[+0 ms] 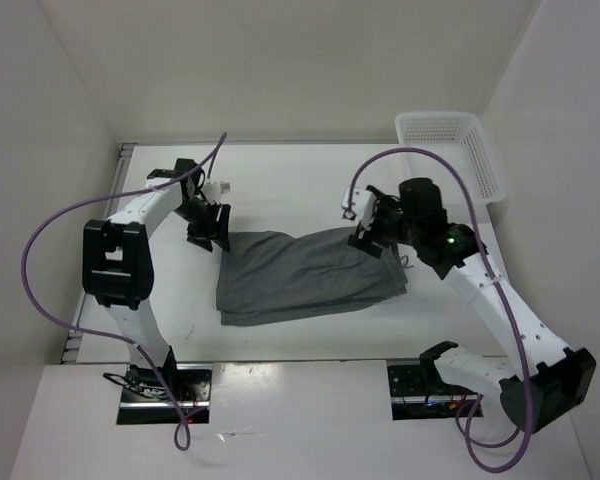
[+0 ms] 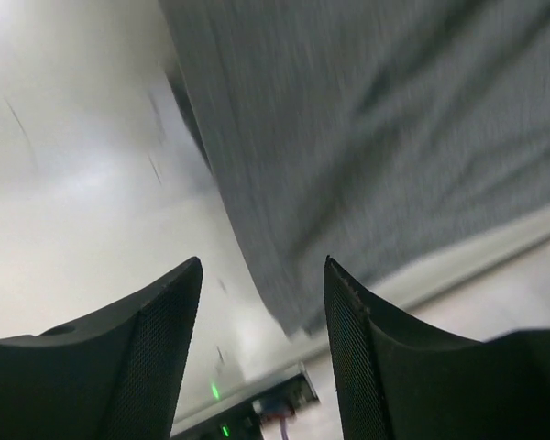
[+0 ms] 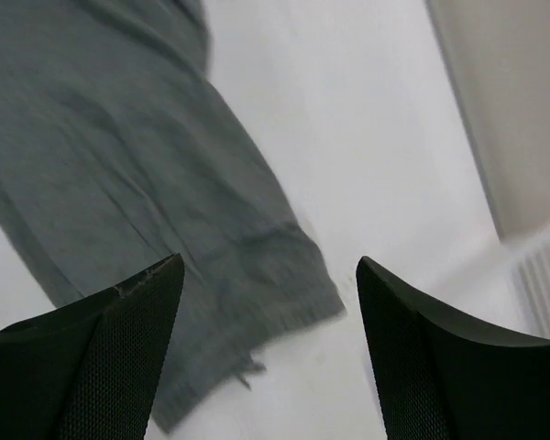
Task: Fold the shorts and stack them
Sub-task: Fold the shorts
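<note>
Shorts (image 1: 310, 275) lie flat at mid tabletop (image 1: 280, 180). Left hand (image 1: 213, 235), fingers spread and empty, is at their far-left corner. Right hand (image 1: 367, 237), likewise spread and empty, is at their far-right corner.

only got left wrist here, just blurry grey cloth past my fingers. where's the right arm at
Observer: The right gripper is over the far right corner of the shorts, open, with nothing between its fingers.
Operator: ok and where on the shorts am i
Observer: Your left gripper is at their far left corner, also open, so the two arms are at opposite ends of the far edge.
Operator: anything else on the table
Observer: A white mesh basket sits at the far right corner, apart from the shorts.
</note>
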Robot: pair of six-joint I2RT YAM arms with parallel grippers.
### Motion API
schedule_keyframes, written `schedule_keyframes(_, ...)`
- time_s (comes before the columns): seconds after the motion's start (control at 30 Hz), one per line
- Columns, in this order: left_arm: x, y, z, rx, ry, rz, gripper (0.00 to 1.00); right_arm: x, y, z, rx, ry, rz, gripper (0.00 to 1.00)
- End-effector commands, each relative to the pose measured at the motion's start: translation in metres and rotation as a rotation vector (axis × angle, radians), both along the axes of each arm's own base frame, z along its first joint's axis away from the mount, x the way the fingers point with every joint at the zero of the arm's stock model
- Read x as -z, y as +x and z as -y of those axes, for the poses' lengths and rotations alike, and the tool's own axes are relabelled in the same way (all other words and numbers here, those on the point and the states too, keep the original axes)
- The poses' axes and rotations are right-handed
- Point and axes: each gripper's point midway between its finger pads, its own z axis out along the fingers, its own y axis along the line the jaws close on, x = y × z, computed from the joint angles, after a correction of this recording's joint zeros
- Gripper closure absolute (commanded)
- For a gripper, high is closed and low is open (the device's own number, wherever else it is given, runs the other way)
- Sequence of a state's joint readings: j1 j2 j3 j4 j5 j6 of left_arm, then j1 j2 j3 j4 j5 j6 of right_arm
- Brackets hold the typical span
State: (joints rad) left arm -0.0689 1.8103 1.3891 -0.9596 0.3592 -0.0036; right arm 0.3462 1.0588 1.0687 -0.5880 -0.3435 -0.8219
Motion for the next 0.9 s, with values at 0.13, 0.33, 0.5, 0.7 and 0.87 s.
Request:
schedule_keyframes(0.13,0.038,0.07,0.001,0.0,0.023,0.1,0.34,0.063,-0.022,-0.096,-0.242,-0.025,-0.093,0.34)
schedule_keyframes(0.33,-0.005,0.047,0.051,0.102,-0.15,0.149,0.39,0.141,-0.023,-0.102,-0.216,-0.126,-0.34,0.71)
schedule_keyframes(0.5,-0.007,-0.006,0.087,0.201,-0.217,0.041,0.4,0.166,-0.019,-0.103,-0.124,-0.097,-0.408,0.87)
schedule_keyframes(0.7,0.073,-0.024,0.072,0.217,-0.031,-0.108,0.4,0.199,-0.021,-0.109,-0.059,-0.088,-0.542,0.87)
schedule_keyframes(0.87,0.098,0.025,0.048,0.193,0.167,0.021,0.36,0.224,0.003,-0.101,0.093,-0.062,-0.601,0.87)
